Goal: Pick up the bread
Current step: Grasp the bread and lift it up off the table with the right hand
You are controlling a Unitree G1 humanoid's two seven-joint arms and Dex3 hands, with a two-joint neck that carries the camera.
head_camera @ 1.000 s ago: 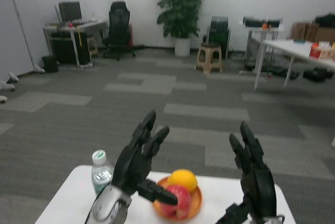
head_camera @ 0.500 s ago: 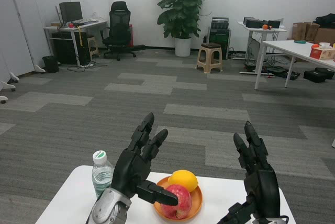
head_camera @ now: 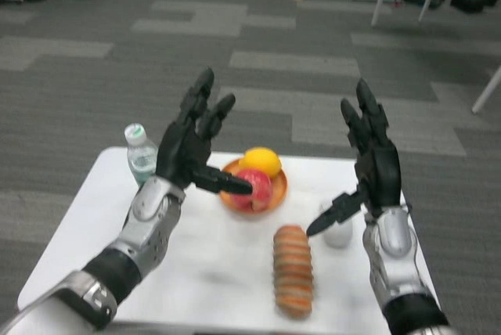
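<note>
A long ridged loaf of bread (head_camera: 293,268) lies on the white table (head_camera: 203,272), toward the front and right of centre. My left hand (head_camera: 190,142) is raised above the table's back left, fingers spread and empty, its thumb pointing toward the fruit plate. My right hand (head_camera: 369,158) is raised at the right, fingers spread and empty, above and to the right of the bread. Neither hand touches the bread.
An orange plate (head_camera: 274,192) behind the bread holds a red apple (head_camera: 254,191) and a yellow lemon (head_camera: 261,162). A water bottle (head_camera: 141,156) stands at the back left. A small white cup (head_camera: 338,233) sits right of the bread, under my right thumb. Grey carpet beyond.
The camera has tipped down, so the table, the bread and the cup now show. Both hands stay raised and spread much as before.
</note>
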